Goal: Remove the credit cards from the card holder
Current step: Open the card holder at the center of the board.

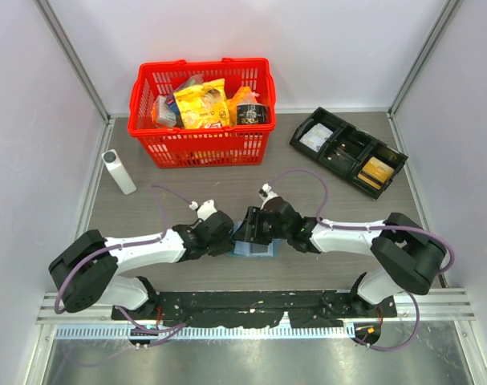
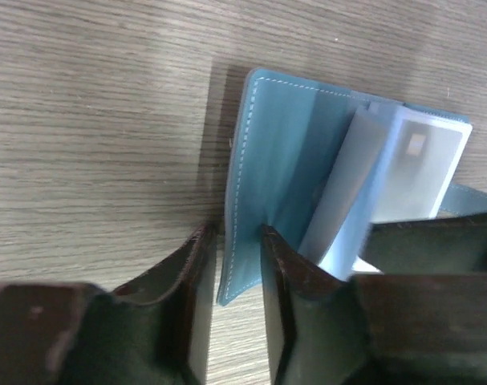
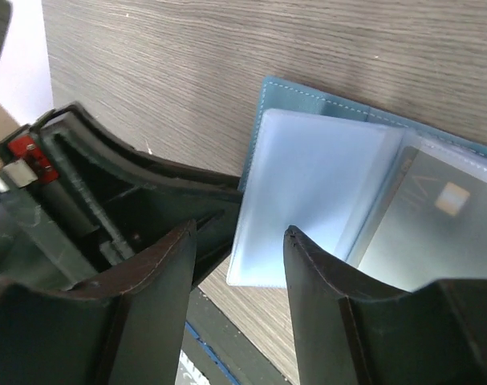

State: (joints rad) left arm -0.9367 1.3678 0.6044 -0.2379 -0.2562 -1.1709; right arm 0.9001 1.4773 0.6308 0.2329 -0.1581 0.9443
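Carefully, we should steady the card holder point(image 1: 253, 245) by the near edge of the table point(image 1: 187, 176): left gripper point(image 2: 237, 241) straddles its cover narrowly, grip unclear; right gripper point(image 3: 237, 237), half open, empty, must pinch the credit card point(image 3: 436, 233) squarely.

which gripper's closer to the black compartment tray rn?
Right. The right gripper is at the card holder on its tray-facing side; the left gripper straddles the opposite side, farther from the black tray.

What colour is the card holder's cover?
The card holder is blue with pale edge stitching, clearest in the left wrist view.
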